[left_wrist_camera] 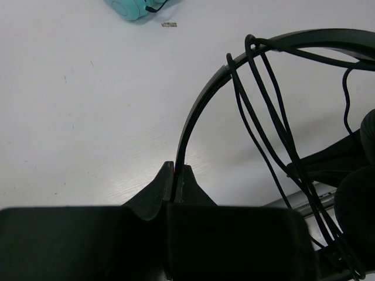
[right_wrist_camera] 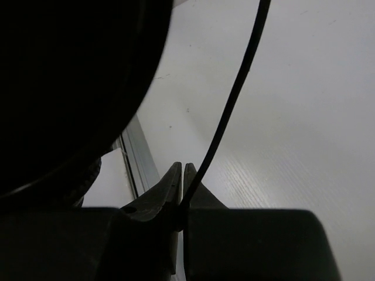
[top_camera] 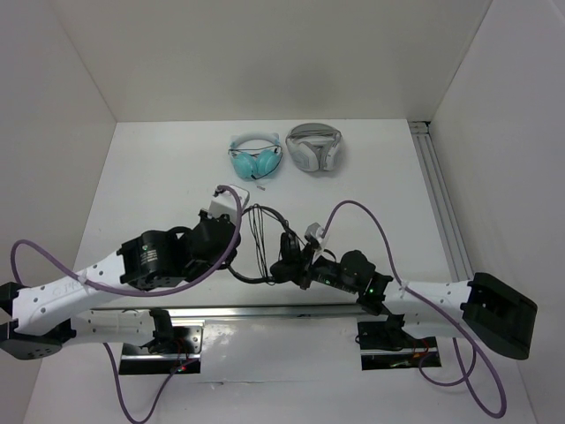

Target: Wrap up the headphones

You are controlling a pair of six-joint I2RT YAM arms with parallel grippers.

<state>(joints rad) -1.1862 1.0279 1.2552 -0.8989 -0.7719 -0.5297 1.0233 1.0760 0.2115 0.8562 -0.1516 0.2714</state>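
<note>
The black headphones (top_camera: pixel 263 231) lie between my two arms, with the thin black cable (left_wrist_camera: pixel 263 117) looped several times over the headband (left_wrist_camera: pixel 199 105). My left gripper (left_wrist_camera: pixel 176 170) is shut on the middle of the headband; it shows in the top view (top_camera: pixel 240 215) too. My right gripper (right_wrist_camera: pixel 182 170) is shut on a single strand of the cable (right_wrist_camera: pixel 234 99), which runs up and away from the fingers. In the top view the right gripper (top_camera: pixel 282 265) is at the headphones' near right side. A dark ear pad (right_wrist_camera: pixel 76 76) fills the upper left of the right wrist view.
Teal headphones (top_camera: pixel 256 159) and white-and-grey headphones (top_camera: pixel 314 147) sit side by side at the back of the table. An aluminium rail (top_camera: pixel 439 194) runs along the right wall, and another rail (top_camera: pixel 265 311) along the near edge. White walls enclose the table.
</note>
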